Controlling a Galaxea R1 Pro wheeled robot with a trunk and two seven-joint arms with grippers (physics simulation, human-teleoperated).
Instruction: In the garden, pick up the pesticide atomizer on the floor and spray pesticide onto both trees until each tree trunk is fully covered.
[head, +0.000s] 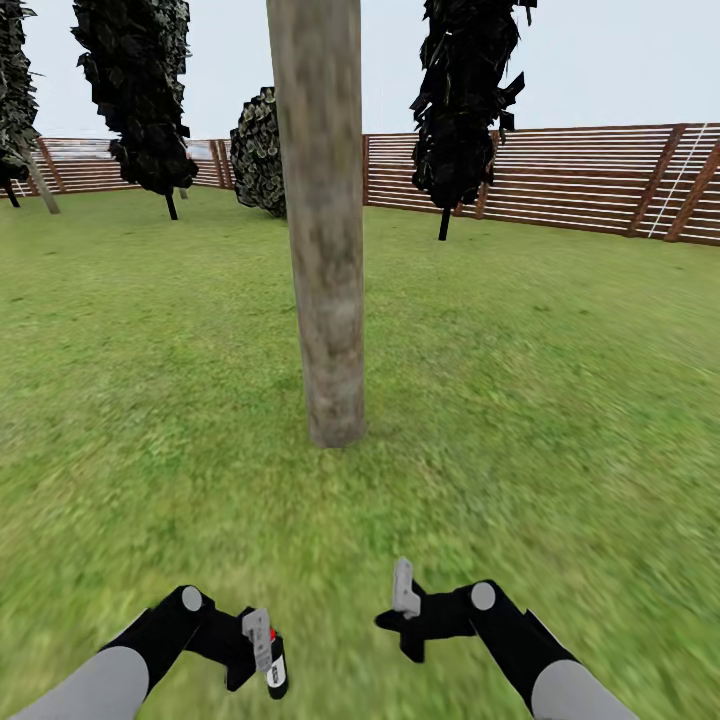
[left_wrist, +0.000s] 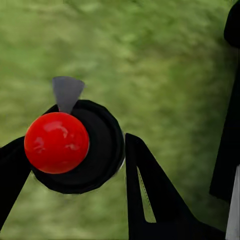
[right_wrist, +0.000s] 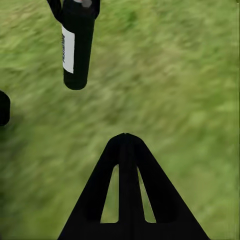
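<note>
A thick pale grey-brown tree trunk (head: 325, 250) rises from the lawn straight ahead, a short way beyond both arms. My left gripper (head: 262, 645) is low at the left, shut on the pesticide atomizer (head: 277, 672), a black bottle with a white label. The left wrist view shows its red round top (left_wrist: 57, 142) and grey nozzle between the two fingers (left_wrist: 150, 190). In the right wrist view the bottle (right_wrist: 75, 45) hangs above the grass. My right gripper (head: 403, 590) is shut and empty, its fingers (right_wrist: 125, 190) pressed together. No pesticide specks are visible. A second pale trunk (head: 42, 185) stands far off at the left.
Green lawn (head: 520, 400) spreads all around the trunk. Dark columnar trees (head: 140, 90) (head: 462, 90) and a dark bush (head: 262, 150) stand near the brown slatted fence (head: 560, 175) at the back.
</note>
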